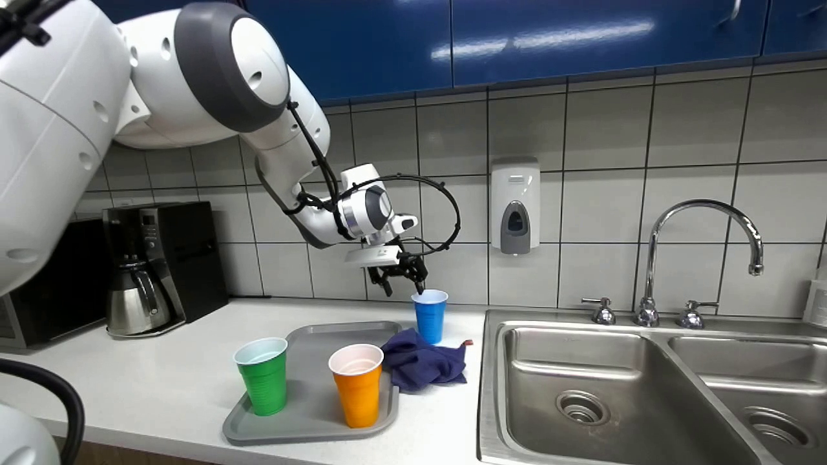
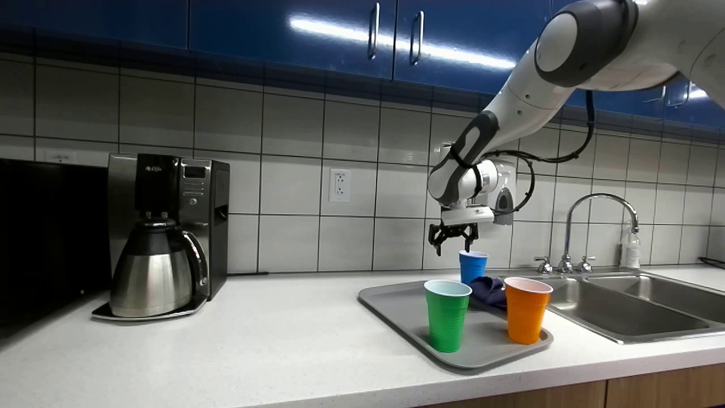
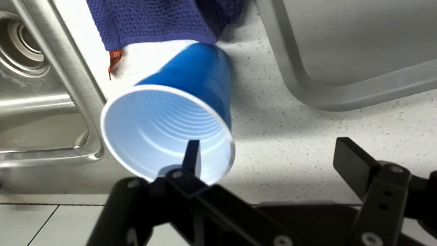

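One finger (image 3: pixel 191 157) of your pincer (image 3: pixel 268 147) looks to be over the mouth of the blue plastic cup (image 3: pixel 170 116), near the lip, while its partner is well outside it, over the countertop (image 3: pixel 290 136) on the side of the gray serving tray (image 3: pixel 358 44), so that offset is the thing to worry about. You've got the jaws spread wide with nothing clamped, and the cup stands upright below the pincer, shifted toward the sink (image 3: pixel 73 65). Can't tell from these angles if that fingertip dips past the lip. Drop straight down and you could land on the edge and tip the cup, or go inside it; squeeze from there and you'd likely pinch one wall only, and thin plastic probably buckles. Push it away from the pincer and the sink is just past it, so a topple could end in the basin. Watch the purple waffle-weave towel (image 3: pixel 164 24) bunched beyond the cup from you: a sliding base might snag on it. And don't back up carelessly, the tiled backsplash (image 3: pixel 30 222) isn't far behind the pincer.
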You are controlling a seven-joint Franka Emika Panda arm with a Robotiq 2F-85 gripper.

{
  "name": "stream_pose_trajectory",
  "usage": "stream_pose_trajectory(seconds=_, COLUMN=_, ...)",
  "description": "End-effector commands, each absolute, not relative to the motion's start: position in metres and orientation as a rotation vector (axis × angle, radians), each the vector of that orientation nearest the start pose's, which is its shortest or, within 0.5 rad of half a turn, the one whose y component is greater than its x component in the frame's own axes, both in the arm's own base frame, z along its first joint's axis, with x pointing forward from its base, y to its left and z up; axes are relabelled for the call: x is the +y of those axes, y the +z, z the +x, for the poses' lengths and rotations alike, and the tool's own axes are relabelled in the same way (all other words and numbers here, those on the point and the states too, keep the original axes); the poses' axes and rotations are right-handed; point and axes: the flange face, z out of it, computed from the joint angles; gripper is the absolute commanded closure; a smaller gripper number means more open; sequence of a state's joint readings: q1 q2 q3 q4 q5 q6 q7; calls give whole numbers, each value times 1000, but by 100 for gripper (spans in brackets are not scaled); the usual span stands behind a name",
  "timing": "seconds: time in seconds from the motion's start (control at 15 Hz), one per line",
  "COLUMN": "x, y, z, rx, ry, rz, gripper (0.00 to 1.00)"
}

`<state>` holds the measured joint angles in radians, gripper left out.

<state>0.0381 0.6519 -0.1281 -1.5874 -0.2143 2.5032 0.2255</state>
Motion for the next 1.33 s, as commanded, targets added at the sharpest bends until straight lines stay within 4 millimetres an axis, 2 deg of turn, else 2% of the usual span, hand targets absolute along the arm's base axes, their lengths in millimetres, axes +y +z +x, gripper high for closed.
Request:
stream_pose_trajectory(seconds=0.0, x=-55, y=282, z=738, rx=279, ry=-451, rz=-3306, gripper=0)
stream_pose_trajectory(seconds=0.53, x=-68, y=262, z=742, rx=344, ry=-379, rz=-3333, gripper=0)
stream_pose_trajectory(seconds=0.6, x=-69, y=261, z=742, rx=357, ry=-373, rz=-3328, gripper=8)
stream_pose_trajectory(seconds=0.67, x=-70, y=260, z=743, rx=357, ry=-376, rz=-3329, gripper=26)
stream_pose_trajectory(seconds=1.27, x=-72, y=262, z=745, rx=381, ry=-410, rz=-3329, gripper=97)
